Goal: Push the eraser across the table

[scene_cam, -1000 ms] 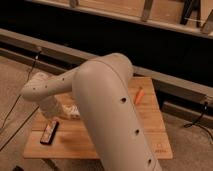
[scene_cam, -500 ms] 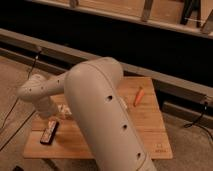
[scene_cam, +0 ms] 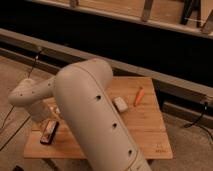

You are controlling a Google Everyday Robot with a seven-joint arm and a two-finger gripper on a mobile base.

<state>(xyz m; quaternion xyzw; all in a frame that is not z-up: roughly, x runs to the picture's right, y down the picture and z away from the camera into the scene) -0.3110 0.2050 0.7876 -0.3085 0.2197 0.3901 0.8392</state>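
The eraser, a flat dark block with a reddish stripe, lies near the front left corner of the light-wood table. My big pale arm crosses the middle of the view and bends back at the left. The gripper hangs at its end, low over the table's left side, just behind the eraser and close to it. I cannot tell whether it touches the eraser.
A small white rounded block and an orange pen-like thing lie on the far right half of the table. A dark wall and a metal rail run behind. A cable lies on the floor at the right.
My arm has swung left, uncovering the white block and more of the tabletop. The eraser stays at about the same place near the front left corner.
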